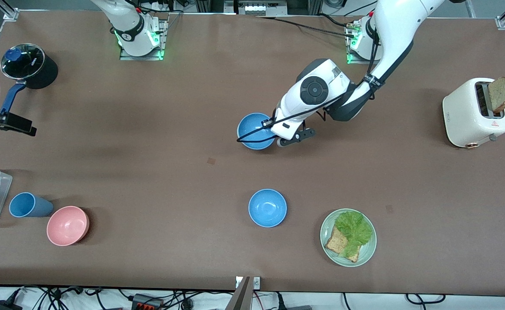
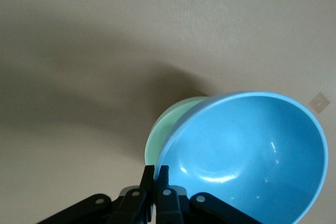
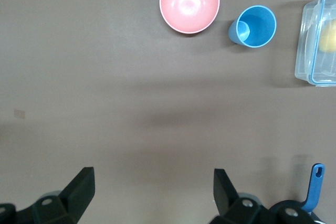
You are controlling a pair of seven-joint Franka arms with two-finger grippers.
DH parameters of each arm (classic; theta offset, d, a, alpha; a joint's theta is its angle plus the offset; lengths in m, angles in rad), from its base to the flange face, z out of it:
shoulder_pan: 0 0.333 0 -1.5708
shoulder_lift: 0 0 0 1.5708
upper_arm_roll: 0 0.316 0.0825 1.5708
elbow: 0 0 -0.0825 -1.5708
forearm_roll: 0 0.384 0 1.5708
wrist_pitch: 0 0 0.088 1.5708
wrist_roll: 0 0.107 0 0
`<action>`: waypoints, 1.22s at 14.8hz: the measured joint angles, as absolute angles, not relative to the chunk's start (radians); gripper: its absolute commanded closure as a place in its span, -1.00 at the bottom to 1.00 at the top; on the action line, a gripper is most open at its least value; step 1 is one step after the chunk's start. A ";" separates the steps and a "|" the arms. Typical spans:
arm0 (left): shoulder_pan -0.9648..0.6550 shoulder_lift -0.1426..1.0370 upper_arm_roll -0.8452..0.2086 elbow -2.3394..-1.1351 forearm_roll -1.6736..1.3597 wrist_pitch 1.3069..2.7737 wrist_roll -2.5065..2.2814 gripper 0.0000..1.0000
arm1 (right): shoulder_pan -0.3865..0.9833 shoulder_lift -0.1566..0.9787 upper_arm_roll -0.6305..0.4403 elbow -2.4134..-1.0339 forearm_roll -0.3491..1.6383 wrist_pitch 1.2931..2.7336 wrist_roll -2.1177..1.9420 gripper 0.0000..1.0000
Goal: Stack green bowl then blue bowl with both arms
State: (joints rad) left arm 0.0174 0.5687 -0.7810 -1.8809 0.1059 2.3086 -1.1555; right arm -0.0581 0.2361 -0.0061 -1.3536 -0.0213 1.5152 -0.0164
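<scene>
The blue bowl (image 2: 244, 156) is held tilted over the green bowl (image 2: 165, 129) near the table's (image 1: 149, 142) centre. The left gripper (image 2: 155, 182) is clamped on the blue bowl's rim. The right gripper (image 3: 152, 192) hovers with fingers spread wide. Two blue bowls are visible; the second blue bowl (image 1: 267, 208) sits upright, nearer the front camera. No writing is legible.

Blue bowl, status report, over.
Left claw shut on blue bowl, tilted over green bowl. Right claw open, waiting. Nothing in the way.
</scene>
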 measured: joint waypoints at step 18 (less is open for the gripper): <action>0.024 0.597 -0.760 -1.815 0.109 2.237 -1.156 0.38 | -0.052 -0.025 -0.004 -1.741 -0.021 1.688 -0.022 -1.00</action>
